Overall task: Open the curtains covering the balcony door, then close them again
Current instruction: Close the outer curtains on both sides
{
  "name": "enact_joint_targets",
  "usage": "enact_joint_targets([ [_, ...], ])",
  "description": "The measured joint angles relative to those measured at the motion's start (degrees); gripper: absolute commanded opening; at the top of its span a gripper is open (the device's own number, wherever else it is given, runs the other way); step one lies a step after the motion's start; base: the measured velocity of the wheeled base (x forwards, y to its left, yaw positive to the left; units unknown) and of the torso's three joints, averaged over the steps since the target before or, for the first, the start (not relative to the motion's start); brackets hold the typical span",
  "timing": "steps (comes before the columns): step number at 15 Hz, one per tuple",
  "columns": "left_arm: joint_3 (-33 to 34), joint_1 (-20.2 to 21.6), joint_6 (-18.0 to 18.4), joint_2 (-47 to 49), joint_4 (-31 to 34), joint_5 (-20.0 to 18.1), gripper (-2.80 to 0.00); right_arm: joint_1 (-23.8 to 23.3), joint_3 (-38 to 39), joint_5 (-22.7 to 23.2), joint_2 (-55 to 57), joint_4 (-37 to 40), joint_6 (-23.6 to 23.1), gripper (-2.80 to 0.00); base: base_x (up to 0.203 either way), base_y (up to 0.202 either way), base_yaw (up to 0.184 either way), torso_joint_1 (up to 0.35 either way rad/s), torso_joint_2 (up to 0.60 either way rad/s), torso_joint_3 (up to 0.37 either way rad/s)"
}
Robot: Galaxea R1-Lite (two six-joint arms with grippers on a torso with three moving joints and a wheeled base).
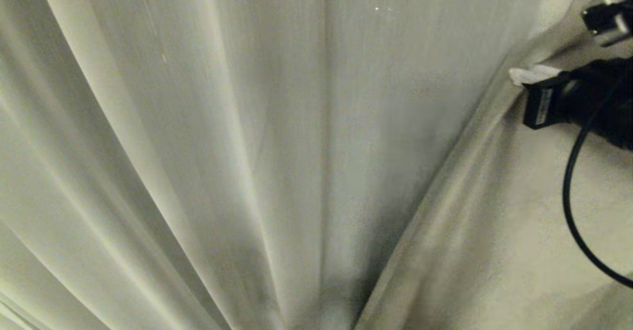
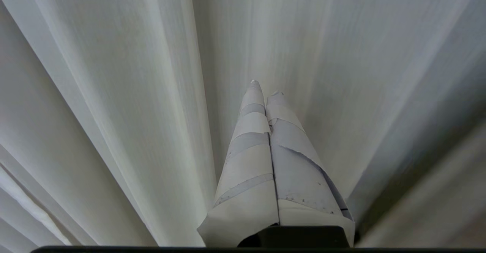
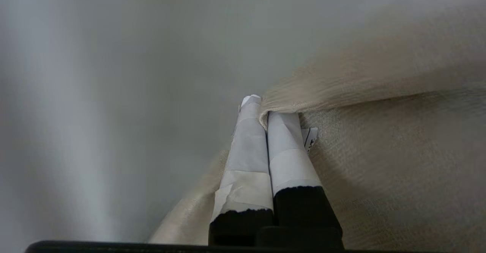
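1. The curtains (image 1: 257,137) hung drawn across the whole view ahead.
2. The right gripper (image 3: 262,107), at upper right, had its jaws clamped on a curtain edge fold.
3. The left gripper (image 2: 265,88) pointed at the pleats, jaws pressed together, empty.

left gripper (image 2: 265,90): closed, empty | right gripper (image 3: 258,107): closed, pinching fabric, raised right
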Motion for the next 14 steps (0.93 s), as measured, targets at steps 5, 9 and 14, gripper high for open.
enact_joint_targets([
  [5, 0.0, 0.0, 0.0, 0.0, 0.0, 0.0, -2.80, -18.0, 10.7, 3.8, -7.3, -0.1, 5.4, -2.80, 0.000, 0.000, 0.000, 0.000, 0.00, 0.000],
  [9, 0.0, 0.0, 0.0, 0.0, 0.0, 0.0, -2.80, -22.7, 12.8, 7.1, -10.3, 0.3, 6.1, -2.80, 0.000, 0.000, 0.000, 0.000, 0.00, 0.000],
  [14, 0.0, 0.0, 0.0, 0.0, 0.0, 0.0, -2.80, -23.2, 13.2, 7.2, -12.3, 0.9, 6.1, 0.00, 0.000, 0.000, 0.000, 0.000, 0.00, 0.000],
])
